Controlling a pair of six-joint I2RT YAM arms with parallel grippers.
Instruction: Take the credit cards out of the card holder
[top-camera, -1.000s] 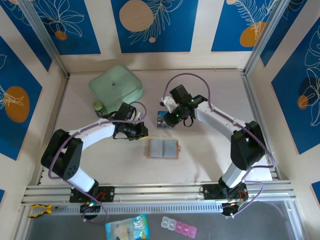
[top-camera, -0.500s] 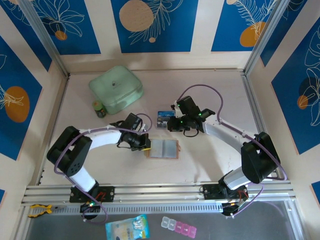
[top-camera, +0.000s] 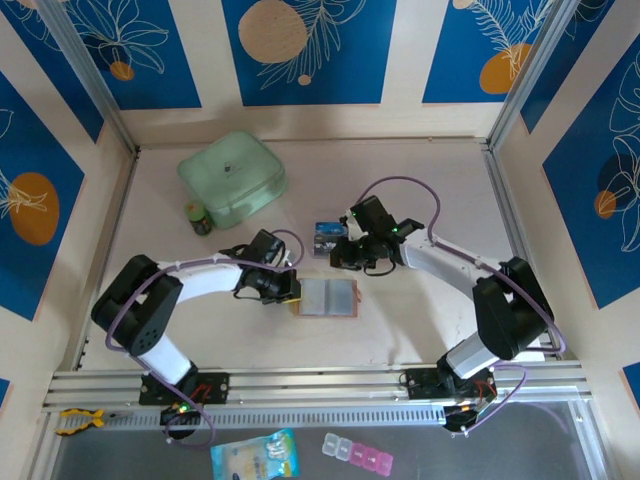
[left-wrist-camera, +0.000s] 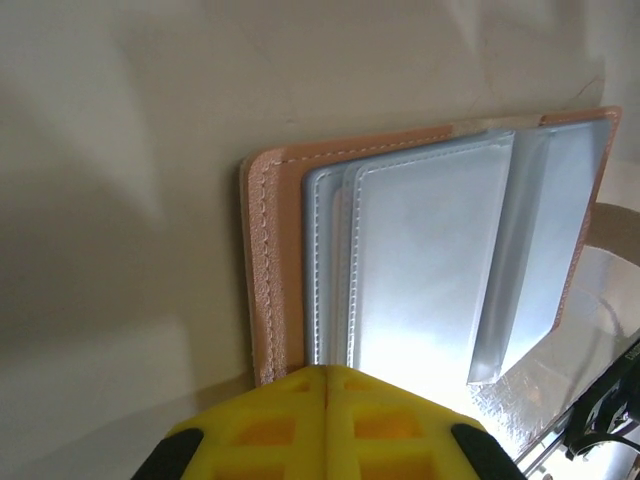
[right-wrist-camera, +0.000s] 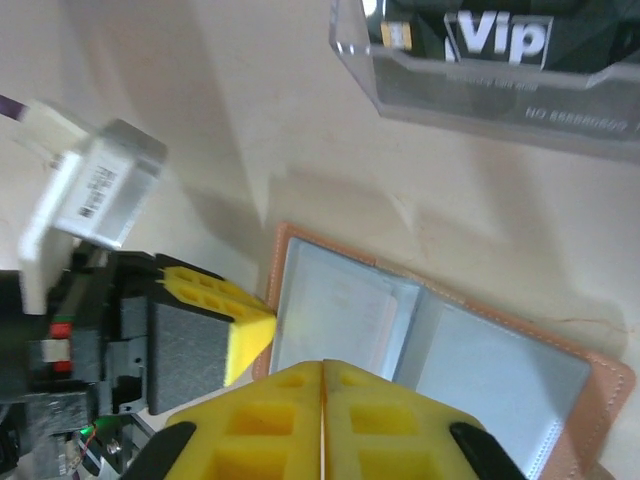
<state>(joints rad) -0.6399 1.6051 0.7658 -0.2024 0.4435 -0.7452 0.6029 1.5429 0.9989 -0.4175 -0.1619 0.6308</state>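
Left gripper, overhead view: clenched, tip at the left edge of the card holder. Its arm curves in an arc from the base, elbow out to the left. Right gripper is clenched too, tip just by the holder's far edge, with the arm reaching in from the right and the forearm low. Count: two arms and one card holder. The holder lies open and flat mid-table, with a tan-pink rim and two grey inner panels. Credit cards lie just beyond the holder as a small dark blue stack; can't tell how many. One mint-green rounded case sits far left, with one small dark jar beside it.

Left wrist view: left gripper has its yellow tips pressed together along a closed seam, nothing visible between them. It hangs over the near edge of the card holder. The holder has a stitched leather border and layered glossy grey pockets with rounded corners.

Right wrist view: right gripper has yellow waffle-patterned tips shut together, grasping nothing visible, over the open card holder. Two grey pockets show inside a tan border. The left gripper has its yellow tip at the holder's left edge. Credit cards lie at the top, apart from the holder, with a dark face printed "Vip" and a clear pale edge.
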